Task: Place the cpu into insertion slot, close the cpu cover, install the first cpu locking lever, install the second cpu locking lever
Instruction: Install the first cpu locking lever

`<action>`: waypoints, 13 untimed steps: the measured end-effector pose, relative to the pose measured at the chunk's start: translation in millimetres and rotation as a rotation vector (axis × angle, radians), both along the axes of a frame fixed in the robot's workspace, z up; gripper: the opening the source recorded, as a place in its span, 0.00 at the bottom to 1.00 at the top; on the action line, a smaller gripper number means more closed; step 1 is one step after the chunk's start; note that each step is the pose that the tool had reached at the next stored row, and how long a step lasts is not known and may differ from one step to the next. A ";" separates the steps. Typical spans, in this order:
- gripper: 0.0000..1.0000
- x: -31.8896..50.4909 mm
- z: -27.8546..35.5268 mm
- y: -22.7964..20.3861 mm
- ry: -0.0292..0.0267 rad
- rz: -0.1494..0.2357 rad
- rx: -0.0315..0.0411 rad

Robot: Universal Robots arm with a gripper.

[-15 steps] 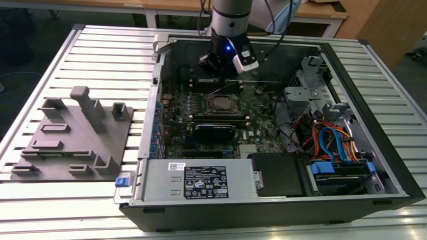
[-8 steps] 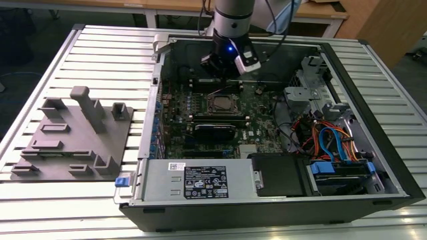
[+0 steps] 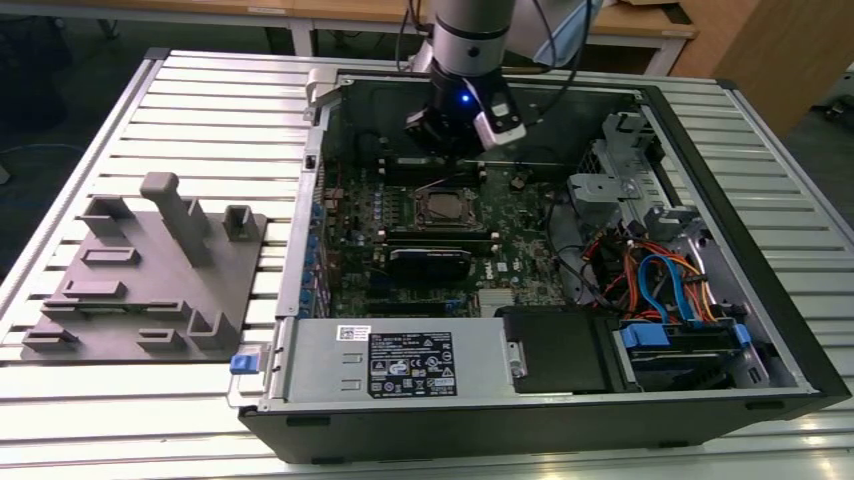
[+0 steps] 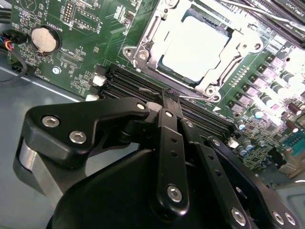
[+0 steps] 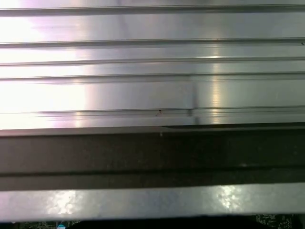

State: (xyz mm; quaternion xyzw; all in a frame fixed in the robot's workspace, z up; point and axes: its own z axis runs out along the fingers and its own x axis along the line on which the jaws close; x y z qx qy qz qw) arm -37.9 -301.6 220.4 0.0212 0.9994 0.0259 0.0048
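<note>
fingers (image 4: 170, 98) closed together, beside cpu cover (image 4: 200, 47)

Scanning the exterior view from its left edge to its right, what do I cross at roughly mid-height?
Grey fixture block on the slatted table → open computer case's left wall → cpu under its cpu cover on the green board → silver drive bracket → orange and blue cables → case's right wall.
</note>
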 end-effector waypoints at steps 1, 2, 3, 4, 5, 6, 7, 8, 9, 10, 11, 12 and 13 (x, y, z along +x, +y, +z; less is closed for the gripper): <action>0.11 0.6 -0.1 0.0 0.0001 0.000 -0.0001; 0.11 1.2 -0.2 0.0 0.0001 0.000 -0.0002; 0.11 1.7 -0.4 0.0 0.0002 0.000 -0.0004; 0.11 2.2 -0.6 0.0 0.0001 0.000 -0.0003; 0.11 2.6 -0.8 0.0 0.0001 0.000 -0.0002; 0.11 3.1 -1.2 0.0 0.0001 0.000 -0.0002; 0.11 3.6 -1.5 0.0 0.0001 0.000 -0.0001; 0.11 4.0 -1.8 0.0 0.0001 0.000 -0.0001; 0.11 4.4 -2.2 0.0 0.0001 0.000 -0.0001; 0.11 4.9 -2.6 0.0 0.0002 0.000 0.0001; 0.11 5.3 -2.9 0.0 0.0002 0.000 0.0009; 0.11 5.5 -3.2 -0.1 0.0001 0.000 0.0018; 0.11 5.7 -3.5 -0.1 0.0002 0.000 0.0029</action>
